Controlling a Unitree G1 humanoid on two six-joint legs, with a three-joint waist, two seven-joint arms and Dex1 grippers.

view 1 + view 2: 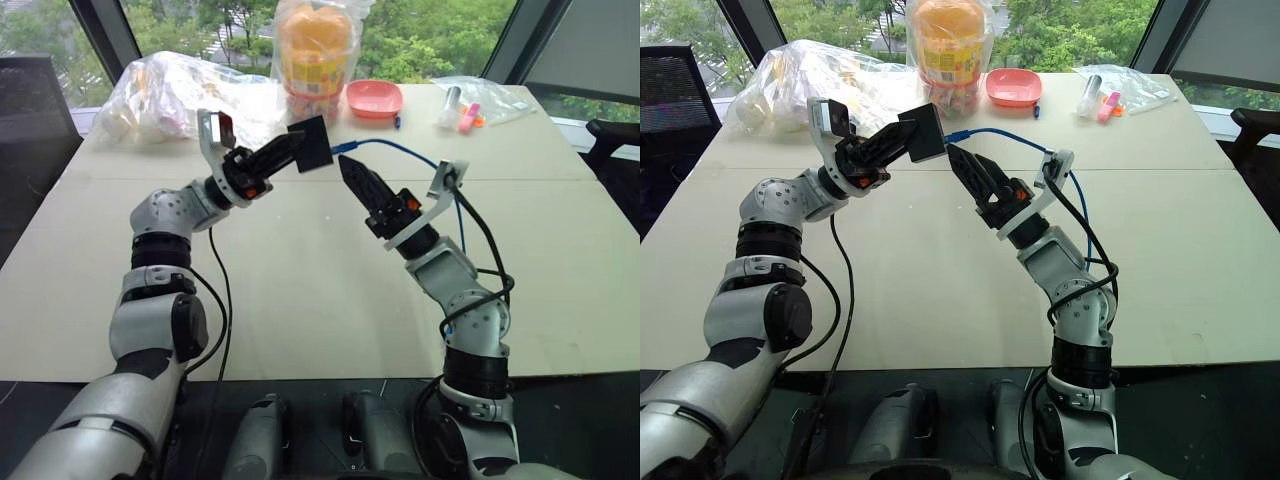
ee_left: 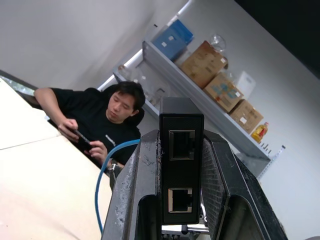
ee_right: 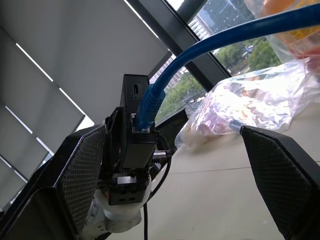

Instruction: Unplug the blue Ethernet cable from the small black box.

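Observation:
My left gripper point(image 1: 292, 148) is raised above the table and shut on the small black box point(image 1: 312, 147); in the left wrist view its fingers point(image 2: 135, 190) clamp the box point(image 2: 181, 165) by its sides, with two empty ports facing that camera. The blue Ethernet cable point(image 1: 400, 150) is plugged into the box's far edge, its plug point(image 3: 149, 107) seated in the box point(image 3: 135, 130). From there the cable arcs to the right and drops behind my right arm. My right gripper point(image 1: 352, 172) is open just right of and below the box, its fingers point(image 3: 80, 170) wide apart on either side of the plug.
At the table's far edge stand a pink bowl point(image 1: 374, 97), a clear bag of white items point(image 1: 165, 95), a bagged orange container point(image 1: 312, 50) and a bag of markers point(image 1: 470, 105). A seated person point(image 2: 100, 120) with a phone shows beyond the table.

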